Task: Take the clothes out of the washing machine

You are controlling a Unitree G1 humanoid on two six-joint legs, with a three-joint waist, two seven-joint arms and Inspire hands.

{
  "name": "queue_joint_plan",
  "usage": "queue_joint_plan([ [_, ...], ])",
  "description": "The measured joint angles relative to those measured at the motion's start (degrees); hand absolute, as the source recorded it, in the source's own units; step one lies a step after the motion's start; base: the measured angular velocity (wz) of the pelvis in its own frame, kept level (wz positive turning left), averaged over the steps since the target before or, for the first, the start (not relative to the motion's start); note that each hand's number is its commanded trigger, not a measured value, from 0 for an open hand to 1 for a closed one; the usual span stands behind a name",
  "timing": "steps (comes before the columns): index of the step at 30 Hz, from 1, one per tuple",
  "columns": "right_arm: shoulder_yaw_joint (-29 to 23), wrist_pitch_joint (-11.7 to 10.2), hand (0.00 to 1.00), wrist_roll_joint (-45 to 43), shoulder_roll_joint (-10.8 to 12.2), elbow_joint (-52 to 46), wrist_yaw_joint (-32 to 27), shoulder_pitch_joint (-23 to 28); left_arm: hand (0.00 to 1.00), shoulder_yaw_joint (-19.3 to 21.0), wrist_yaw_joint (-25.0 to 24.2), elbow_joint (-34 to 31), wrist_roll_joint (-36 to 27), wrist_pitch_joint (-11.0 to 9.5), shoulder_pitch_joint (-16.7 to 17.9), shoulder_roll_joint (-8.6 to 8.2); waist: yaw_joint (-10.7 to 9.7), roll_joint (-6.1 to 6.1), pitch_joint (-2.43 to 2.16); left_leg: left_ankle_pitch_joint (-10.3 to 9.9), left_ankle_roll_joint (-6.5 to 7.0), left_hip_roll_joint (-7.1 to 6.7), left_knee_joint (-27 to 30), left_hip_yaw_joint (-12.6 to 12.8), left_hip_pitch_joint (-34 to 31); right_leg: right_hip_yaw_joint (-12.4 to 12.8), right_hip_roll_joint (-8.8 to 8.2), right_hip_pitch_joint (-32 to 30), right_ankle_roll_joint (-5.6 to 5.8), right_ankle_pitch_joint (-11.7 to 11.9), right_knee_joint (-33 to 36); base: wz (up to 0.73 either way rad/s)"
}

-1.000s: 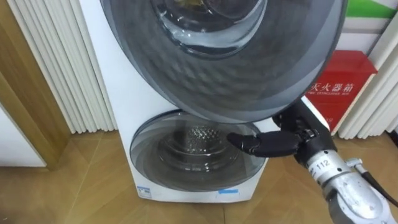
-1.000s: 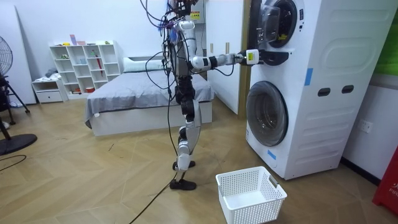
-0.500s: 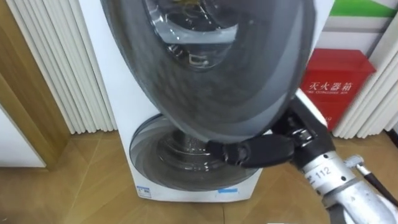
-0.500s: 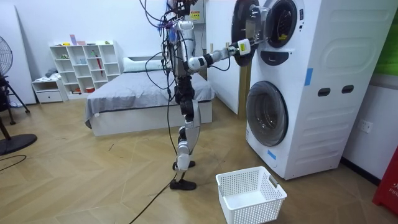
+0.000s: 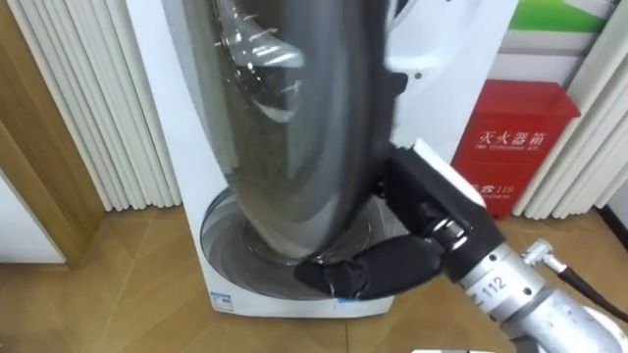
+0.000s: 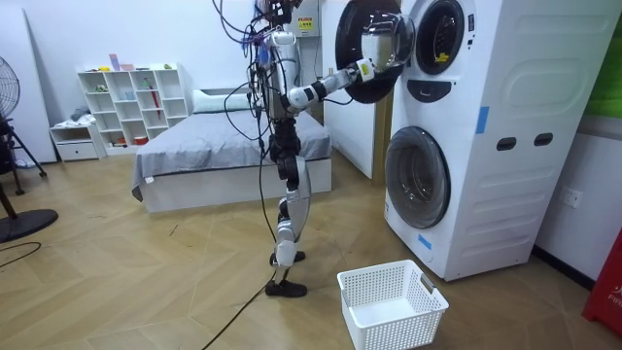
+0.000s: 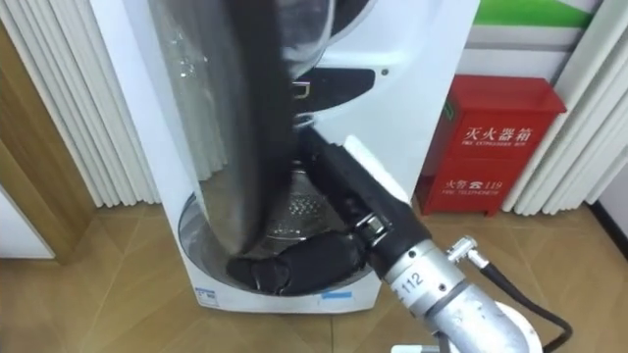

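I stand in front of a stack of two white washing machines (image 6: pixel 505 136). The upper machine's round dark door (image 5: pixel 285 127) stands swung out and shows edge-on in the eye views. Its glass bowl (image 5: pixel 245 54) bulges at the top. My right hand (image 5: pixel 368 270) lies against the door's lower rim, with nearly straight fingers reaching under the edge. In the room view my right arm is stretched out at shoulder height to the door (image 6: pixel 367 49). The upper drum opening (image 6: pixel 437 34) is dark inside.
The lower machine's door (image 5: pixel 221 250) is closed, below my hand. A red box (image 5: pixel 515 137) stands to the right of the machines, and white slatted panels (image 5: pixel 88 108) are on the left. A white laundry basket (image 6: pixel 394 303) sits on the wooden floor by the machines. A bed (image 6: pixel 194 160) is behind me.
The upper door has swung from nearly closed to wide open, towards my left. My right hand moved with it along its lower rim, up and to the left.
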Motion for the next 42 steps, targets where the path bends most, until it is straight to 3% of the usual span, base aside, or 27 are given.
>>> queue_joint_plan([
  [9,6.7,-0.1,0.0,0.7,0.8,-1.0,5.0,-4.4,0.0,-1.9,-1.5,-0.3,-0.1,0.1,-1.2,0.88,1.8,-0.23,-0.17,0.1,-0.16,0.19,0.2,-0.2,-0.2,-1.2,0.07,0.1,-0.2,0.2,0.0,0.02],
  [15,7.2,-0.1,0.0,1.8,1.3,-1.1,6.1,-4.9,0.0,-1.9,-1.5,-0.3,-0.3,0.1,-1.3,1.2,3.3,-0.33,-0.23,0.1,-0.15,-0.02,0.3,-1.6,0.2,-2.5,-0.04,0.8,-0.14,0.2,-0.1,0.13],
  [21,8.0,-0.1,0.0,1.7,1.4,-1.1,6.1,-4.9,0.0,-2.0,-1.2,-0.3,-2.2,0.1,-0.9,1.16,3.5,0.12,0.15,0.1,-0.17,0.02,0.2,-1.8,-0.1,-2.9,0.01,1.0,-0.14,0.2,-0.2,0.01],
  [35,8.9,-0.1,0.0,1.5,1.2,-1.1,6.2,-4.9,0.0,-2.3,-1.2,-0.2,-2.2,0.1,-0.6,1.14,3.3,0.08,0.16,0.1,-0.17,-0.04,0.2,-2.0,-0.1,-3.1,-0.05,0.9,-0.13,0.2,-0.1,0.0],
  [42,8.8,-0.1,0.0,0.5,0.8,1.0,9.4,-4.3,0.0,-1.4,-1.2,-0.3,-1.6,0.7,-0.9,0.93,3.1,-0.07,0.49,0.1,-0.16,-0.17,0.3,-2.7,-0.4,-2.7,-0.08,1.0,-0.13,0.2,-0.2,0.06],
])
